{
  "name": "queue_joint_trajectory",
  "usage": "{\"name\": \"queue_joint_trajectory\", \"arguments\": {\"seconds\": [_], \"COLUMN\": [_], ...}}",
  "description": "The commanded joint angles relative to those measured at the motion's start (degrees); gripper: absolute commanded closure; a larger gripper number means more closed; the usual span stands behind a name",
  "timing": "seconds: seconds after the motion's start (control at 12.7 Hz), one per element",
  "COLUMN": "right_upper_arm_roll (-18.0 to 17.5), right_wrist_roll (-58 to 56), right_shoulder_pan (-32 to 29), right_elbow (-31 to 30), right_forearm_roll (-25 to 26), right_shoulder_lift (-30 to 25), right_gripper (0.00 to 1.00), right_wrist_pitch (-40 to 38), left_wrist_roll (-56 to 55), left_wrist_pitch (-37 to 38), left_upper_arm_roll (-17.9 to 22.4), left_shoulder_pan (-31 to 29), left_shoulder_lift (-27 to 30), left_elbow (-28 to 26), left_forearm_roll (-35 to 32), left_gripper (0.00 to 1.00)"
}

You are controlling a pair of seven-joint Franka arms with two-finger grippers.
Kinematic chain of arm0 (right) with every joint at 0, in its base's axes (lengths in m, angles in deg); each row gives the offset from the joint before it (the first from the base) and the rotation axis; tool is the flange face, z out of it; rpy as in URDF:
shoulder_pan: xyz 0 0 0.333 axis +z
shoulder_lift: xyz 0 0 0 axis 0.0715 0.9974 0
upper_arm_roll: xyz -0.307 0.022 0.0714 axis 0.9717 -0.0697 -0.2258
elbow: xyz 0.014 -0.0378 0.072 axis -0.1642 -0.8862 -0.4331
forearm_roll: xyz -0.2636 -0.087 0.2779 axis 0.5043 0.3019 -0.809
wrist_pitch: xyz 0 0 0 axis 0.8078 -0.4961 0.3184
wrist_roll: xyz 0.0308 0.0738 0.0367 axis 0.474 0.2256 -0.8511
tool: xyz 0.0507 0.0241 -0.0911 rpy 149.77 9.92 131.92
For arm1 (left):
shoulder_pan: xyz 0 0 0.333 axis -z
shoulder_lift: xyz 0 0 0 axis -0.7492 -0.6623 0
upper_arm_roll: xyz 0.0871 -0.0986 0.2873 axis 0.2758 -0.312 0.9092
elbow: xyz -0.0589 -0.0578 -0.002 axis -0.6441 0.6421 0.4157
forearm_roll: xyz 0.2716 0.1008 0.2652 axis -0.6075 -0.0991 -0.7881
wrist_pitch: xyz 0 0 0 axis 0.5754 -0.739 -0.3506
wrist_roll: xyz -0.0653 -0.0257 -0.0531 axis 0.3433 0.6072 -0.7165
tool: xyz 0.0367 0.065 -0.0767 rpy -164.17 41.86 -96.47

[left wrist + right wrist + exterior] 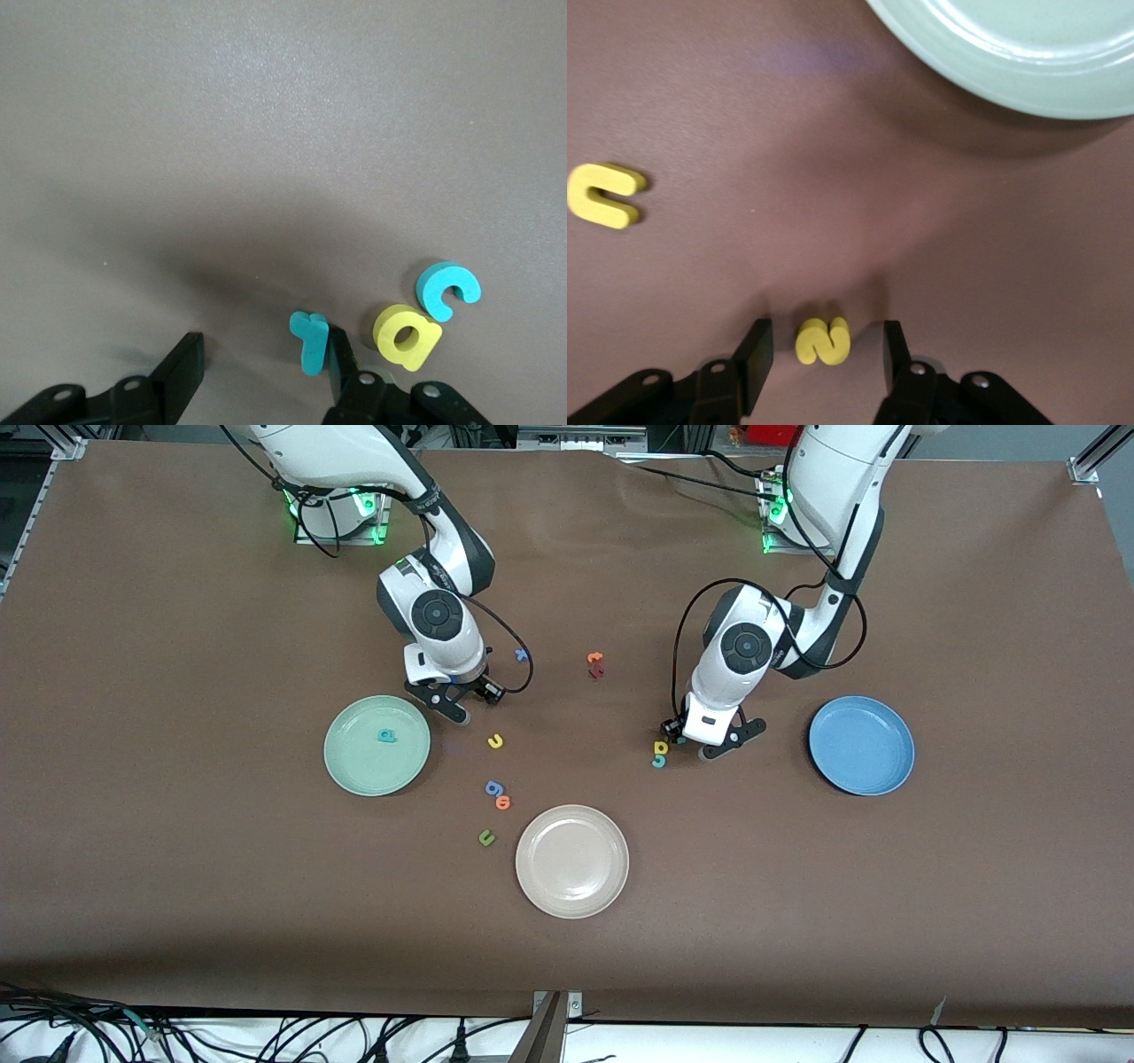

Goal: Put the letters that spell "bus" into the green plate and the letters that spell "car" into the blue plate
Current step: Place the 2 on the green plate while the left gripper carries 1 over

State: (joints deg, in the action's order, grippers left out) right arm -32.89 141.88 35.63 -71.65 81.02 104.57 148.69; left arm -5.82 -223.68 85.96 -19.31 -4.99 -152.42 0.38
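Brown matte sheet covers the surface point(177, 824); all letters are small flat foam cut-outs w/ rounded edges.

Landmark: beige plate point(572, 861), round, smooth, shallow rim, at the camera-side middle.

Green plate point(376, 745): pale mint, round, glossy; lies toward the right arm's end from the beige plate and farther from the camera. One teal letter, the b point(385, 735), lies flat in it.

Blue plate point(861, 745): bright, plain, same shape; toward the left arm's end from the beige plate, nothing seen in it.

Right claw point(824, 350): low over the surface just beside the green plate's rim, fingers moderately apart, straddling the yellow s point(824, 341); gaps show on both sides, so no contact. Yellow u point(495, 740) lies apart, between the green plate and beige plate, farther from the camera than the latter.

Left claw point(266, 363): low over the surface between the beige plate and blue plate, open fairly wide. Teal r point(310, 342) lies against one finger point(341, 354); not clamped. Yellow a point(407, 336) touches teal c point(448, 290), both just outside the claw.

Blue g point(493, 787), orange e point(503, 802), green u point(486, 837): loose cluster near the beige plate's rim, toward the right arm's end.
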Motion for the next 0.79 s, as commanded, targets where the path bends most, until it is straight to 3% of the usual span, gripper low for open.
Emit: {"name": "queue_joint_trajectory", "arguments": {"seconds": [0.0, 0.16, 0.31, 0.55, 0.63, 0.71], "right_upper_arm_roll": [-0.4, -0.5, -0.5, -0.5, -0.5, -0.4], "right_wrist_roll": [1.0, 1.1, 1.0, 0.9, 0.9, 0.2], "right_shoulder_pan": [0.1, 0.2, 0.4, 0.4, 0.4, 0.4], "right_elbow": [-1.0, -1.0, -1.0, -1.0, -0.8, -0.6], "right_forearm_roll": [-0.1, -0.1, -0.1, -0.1, -0.1, -0.1], "right_shoulder_lift": [0.1, 0.4, 0.6, 0.8, 0.7, 0.4], "right_gripper": [0.46, 0.47, 0.54, 0.8, 0.88, 0.91], "right_wrist_pitch": [2.1, 2.2, 2.2, 2.2, 2.1, 1.6], "left_wrist_roll": [0.1, 0.2, 0.2, 0.3, 0.4, 0.7], "left_wrist_pitch": [-0.4, -0.4, -0.4, -0.3, -0.3, -0.3], "left_upper_arm_roll": [1.4, 2.1, 2.1, 2.1, 2.1, 2.2], "left_shoulder_pan": [1.5, 2.1, 2.1, 2.1, 2.1, 2.1], "left_shoulder_lift": [-1.7, -2.2, -2.5, -2.5, -2.5, -2.4], "left_elbow": [1.4, 2.1, 2.1, 2.1, 2.1, 2.1], "left_forearm_roll": [-1.6, -1.6, -1.6, -1.6, -1.6, -1.6], "left_gripper": [0.45, 0.58, 0.69, 0.83, 0.93, 0.98]}}
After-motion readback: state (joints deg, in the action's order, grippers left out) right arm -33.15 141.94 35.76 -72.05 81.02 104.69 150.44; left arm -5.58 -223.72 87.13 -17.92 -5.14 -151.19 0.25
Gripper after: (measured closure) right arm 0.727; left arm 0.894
